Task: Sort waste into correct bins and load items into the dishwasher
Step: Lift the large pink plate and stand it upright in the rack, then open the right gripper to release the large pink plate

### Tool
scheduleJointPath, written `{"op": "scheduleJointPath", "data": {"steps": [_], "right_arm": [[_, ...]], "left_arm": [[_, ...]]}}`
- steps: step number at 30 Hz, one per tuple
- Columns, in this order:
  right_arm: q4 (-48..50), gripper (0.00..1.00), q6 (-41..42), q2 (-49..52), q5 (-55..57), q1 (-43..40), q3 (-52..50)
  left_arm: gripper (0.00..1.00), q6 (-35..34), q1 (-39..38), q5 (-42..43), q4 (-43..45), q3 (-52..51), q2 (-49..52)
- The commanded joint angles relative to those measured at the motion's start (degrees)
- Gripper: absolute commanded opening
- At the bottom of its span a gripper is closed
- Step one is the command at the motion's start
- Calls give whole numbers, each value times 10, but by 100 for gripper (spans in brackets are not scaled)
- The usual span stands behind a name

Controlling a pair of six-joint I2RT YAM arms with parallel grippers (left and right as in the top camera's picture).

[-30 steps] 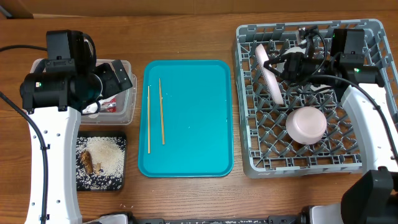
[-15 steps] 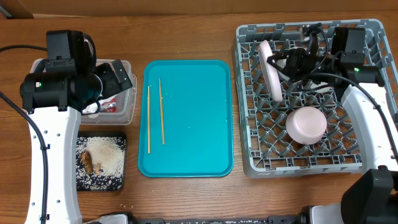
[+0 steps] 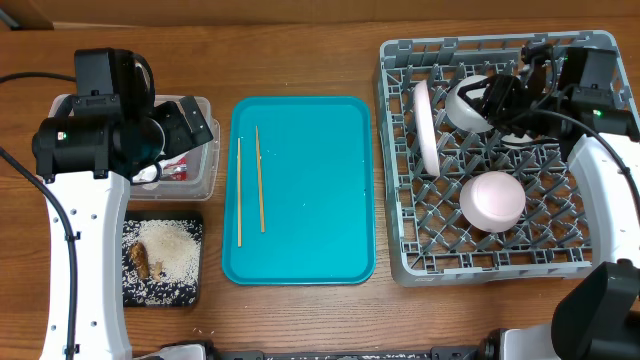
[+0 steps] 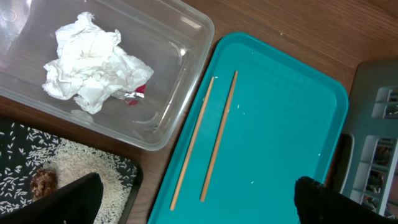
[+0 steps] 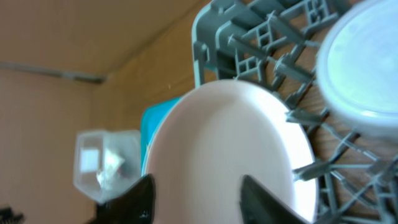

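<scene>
Above dish rack (image 3: 395,200), right end effector (image 3: 492,98) parted near upright plate (image 3: 427,128), left end effector (image 3: 195,128) agape over tub (image 3: 197,176)

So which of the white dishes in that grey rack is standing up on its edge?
The round plate nearest the teal tray, upright between pegs; the bowl in front sits upside down.

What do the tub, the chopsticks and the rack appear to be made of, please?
The tub looks like clear, glossy plastic: see-through walls with shiny highlights. The chopsticks look like pale matte wood, possibly bamboo, from their tan, dull surface. The rack seems moulded grey plastic, from its lattice and pegs.
</scene>
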Motion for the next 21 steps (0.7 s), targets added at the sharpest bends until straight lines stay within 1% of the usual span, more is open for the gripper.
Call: {"op": "scheduleJointPath", "data": {"steps": [1,3,6,8,10,11,13,14,15,16,19,21], "right_arm": [[2,63,2,0,16,-10,0],[2,65,2,-1,17,-14,2],[2,65,2,-7,14,-15,9],[2,63,-3,-17,12,-12,16],[2,58,-17,-30,11,-3,25],[2,53,-33,-39,7,5,31],[2,34,-54,-55,6,26,40],[2,19,-67,-63,6,38,43],[2,9,-85,-72,7,55,45],[2,4,-104,-81,10,75,45],[-1,4,-136,-94,47,132,45],[-11,4,-138,-93,111,172,45]], "left_arm": [[100,-4,-1,0,0,8,-2],[100,-4,-1,0,0,8,-2],[100,-4,-1,0,0,8,-2],[100,-4,-1,0,0,8,-2],[100,-4,-1,0,0,8,-2],[100,-4,-1,0,0,8,-2],[100,-4,-1,0,0,8,-2],[100,-4,-1,0,0,8,-2],[100,-4,-1,0,0,8,-2],[100,-4,-1,0,0,8,-2],[100,-4,-1,0,0,8,-2],[100,-4,-1,0,0,8,-2]]}}
